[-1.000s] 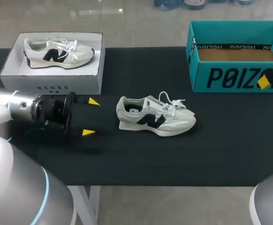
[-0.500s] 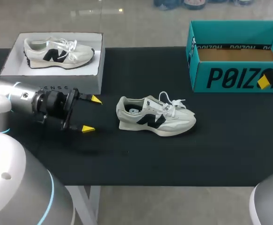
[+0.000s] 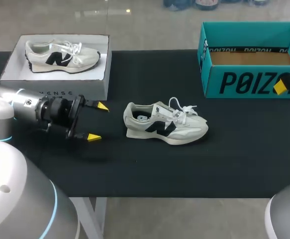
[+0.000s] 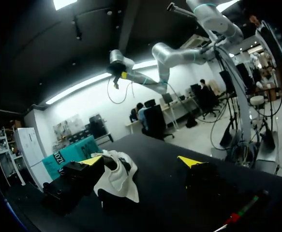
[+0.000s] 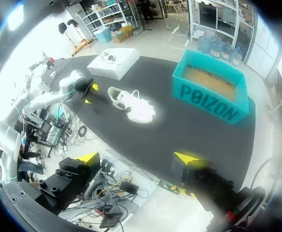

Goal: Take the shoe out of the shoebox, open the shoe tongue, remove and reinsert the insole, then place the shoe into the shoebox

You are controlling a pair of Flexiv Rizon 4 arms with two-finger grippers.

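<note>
A grey-white sneaker point(image 3: 164, 124) with a dark side logo lies on its sole in the middle of the black table, toe to the right, laces loose. The teal shoebox point(image 3: 244, 82) stands open at the back right with nothing in it. My left gripper point(image 3: 98, 121) hovers low just left of the sneaker's heel, open, holding nothing. In the left wrist view the heel point(image 4: 116, 176) shows ahead, close to one finger of this gripper point(image 4: 140, 162). My right gripper point(image 5: 137, 157) is open, high off the table's right side; one fingertip point(image 3: 280, 87) shows before the shoebox.
A white box point(image 3: 55, 89) at the back left holds a second matching sneaker point(image 3: 60, 55). Bare black tabletop lies in front of the middle sneaker and between it and the teal box. The table's front edge runs well in front of the left gripper.
My left gripper has edged a little to the right toward the sneaker's heel, and its wrist has turned slightly. The sneaker, the boxes and the right arm have not moved.
</note>
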